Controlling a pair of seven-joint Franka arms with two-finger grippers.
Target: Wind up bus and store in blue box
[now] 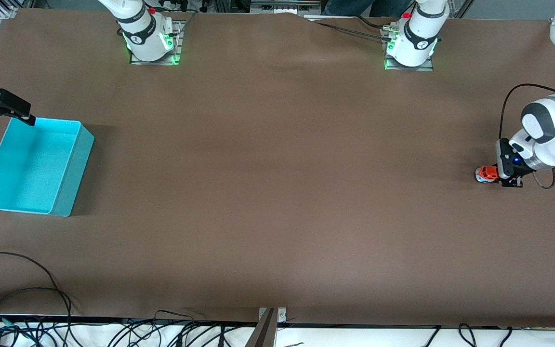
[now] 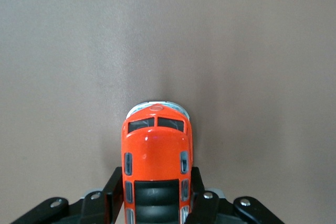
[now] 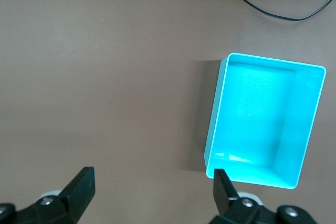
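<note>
- The bus [image 1: 486, 174] is a small glossy orange plastic toy with rounded corners, a ribbed dark roof panel, dark windows and a pale front; it sits on the desk [image 1: 277, 193] at the left arm's end.
- The left gripper [image 2: 155, 203] is low at the desk with its black fingers [image 2: 113, 195] closed against both sides of the bus, near its rear.
- The blue box [image 1: 72, 183] is a smooth, thin-walled turquoise plastic bin, rectangular with a flat bottom, at the right arm's end, well apart from the bus.
- The right gripper [image 3: 152, 192] hangs above the desk just beside the box, its wedge-shaped fingers [image 3: 79, 187] spread wide, holding nothing.
- The desk carries a matte brown cover.
</note>
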